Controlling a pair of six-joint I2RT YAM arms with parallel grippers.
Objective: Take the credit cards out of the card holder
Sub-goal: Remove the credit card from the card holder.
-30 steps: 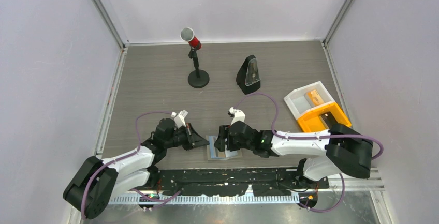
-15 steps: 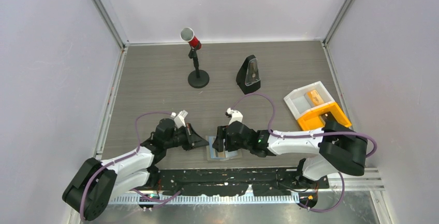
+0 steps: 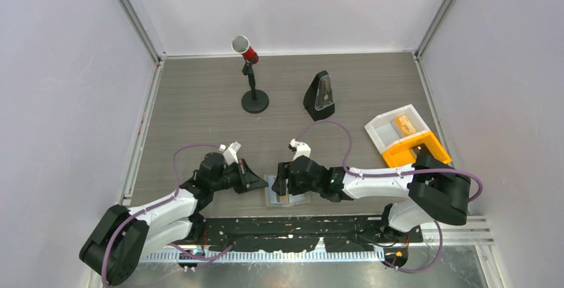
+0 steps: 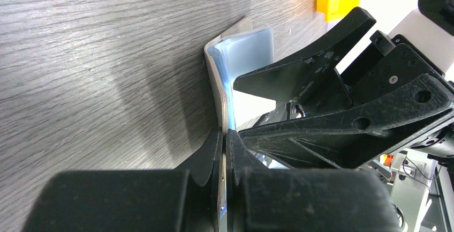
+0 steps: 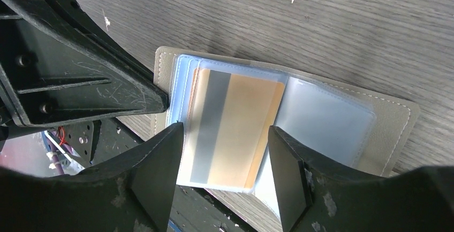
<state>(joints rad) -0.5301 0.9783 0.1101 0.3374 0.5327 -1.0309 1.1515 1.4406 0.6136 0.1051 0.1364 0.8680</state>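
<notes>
— White shells and black joints on left arm [image 3: 166, 205] and right arm [image 3: 382, 183]?
— Looks so. Purple cables [image 3: 332, 122] looping off both wrists, and scuffed, scratched black fingers [image 5: 155, 181] at the tips.

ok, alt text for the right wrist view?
An open card holder lies on a wood-grain table, an orange-tan card with a grey stripe showing in its clear sleeve, framed between the open fingers of the right gripper. The black tip of the left gripper meets the holder's left edge.
</notes>
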